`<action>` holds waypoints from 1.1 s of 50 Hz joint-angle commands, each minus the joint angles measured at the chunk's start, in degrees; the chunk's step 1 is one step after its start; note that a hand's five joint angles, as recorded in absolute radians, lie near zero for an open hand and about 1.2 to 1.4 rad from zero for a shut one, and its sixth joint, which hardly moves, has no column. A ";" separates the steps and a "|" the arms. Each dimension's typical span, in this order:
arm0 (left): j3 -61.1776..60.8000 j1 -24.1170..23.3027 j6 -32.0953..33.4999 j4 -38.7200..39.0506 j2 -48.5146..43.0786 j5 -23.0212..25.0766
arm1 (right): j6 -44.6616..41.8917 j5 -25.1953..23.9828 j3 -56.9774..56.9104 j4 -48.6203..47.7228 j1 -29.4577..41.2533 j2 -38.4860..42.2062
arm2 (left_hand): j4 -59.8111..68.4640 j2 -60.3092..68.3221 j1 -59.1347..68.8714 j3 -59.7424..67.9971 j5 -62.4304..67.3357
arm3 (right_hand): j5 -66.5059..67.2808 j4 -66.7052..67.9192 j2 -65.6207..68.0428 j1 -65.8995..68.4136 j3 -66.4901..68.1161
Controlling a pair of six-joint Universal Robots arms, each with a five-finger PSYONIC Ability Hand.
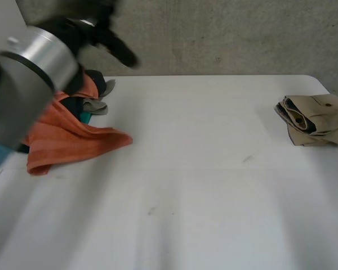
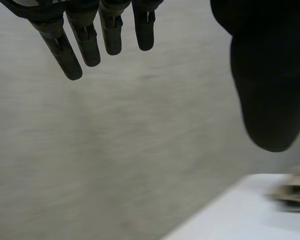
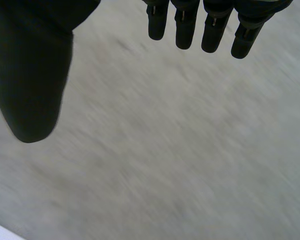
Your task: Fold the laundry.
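While raised near the orange towel [image 1: 73,140], holds left hand [image 2: 85,45] straight-fingered, grasping nothing. Spreads right hand [image 3: 32,75] likewise. Across desk [image 1: 203,169], perhaps folded trousers [image 1: 315,119].

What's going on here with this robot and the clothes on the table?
The robot is on a laundry-folding job, and nothing is being held right now. The left robot hand is raised near a loose pile with an orange towel at the left side of the table, fingers straight. The right robot hand is open too, holding nothing. One tan garment lies folded at the right side.
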 commanded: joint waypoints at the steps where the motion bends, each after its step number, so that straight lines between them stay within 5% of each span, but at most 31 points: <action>1: 0.98 15.75 6.72 1.48 -3.12 -3.21 | -3.36 -11.93 21.25 -3.20 8.19 -13.55 | 0.14 -0.09 -0.26 -0.33 0.11 | -2.51 -2.06 -2.01 -2.84 -2.04; 11: 3.88 23.94 28.43 13.14 -24.99 -3.04 | -16.01 -12.74 38.23 5.77 18.83 -14.00 | -0.70 -0.92 -1.10 -1.17 -0.73 | -2.51 -2.06 -2.01 -2.84 -2.04; 20: 8.62 28.25 30.74 27.32 -38.46 -1.28 | -23.32 -8.26 46.85 2.96 19.89 -9.96 | 2.81 2.59 2.42 2.34 2.78 | -2.51 -2.06 -2.01 -2.84 -2.04; 22: 9.77 28.34 30.65 27.94 -40.14 -0.23 | -23.40 -7.55 47.82 1.82 19.45 -9.69 | 12.03 11.80 11.63 11.55 11.99 | -2.51 -2.06 -2.01 -2.84 -2.04; 26: 11.35 28.17 30.66 28.20 -41.37 0.39 | -23.49 -7.46 49.14 0.32 18.93 -9.52 | 66.29 66.06 65.89 65.82 66.25 | -2.51 -2.06 -2.01 -2.84 -2.04; 29: 11.27 27.29 30.57 28.64 -40.67 0.22 | -23.49 -7.37 49.31 -0.03 18.66 -9.60 | 67.57 67.35 67.17 67.10 67.54 | -2.51 -2.06 -2.01 -2.84 -2.04; 45: -8.48 7.10 6.16 27.15 -2.46 -0.05 | -22.35 -3.77 47.56 -0.82 17.52 -13.65 | 67.57 67.35 67.17 67.10 67.54 | -2.51 -2.06 -2.01 -2.84 -2.04; 55: -20.90 -9.79 1.56 24.34 -7.60 6.28 | -18.92 -2.10 46.24 -0.73 14.01 -15.05 | 67.57 67.35 67.17 67.10 67.54 | -2.51 -2.06 -2.01 -2.84 -2.04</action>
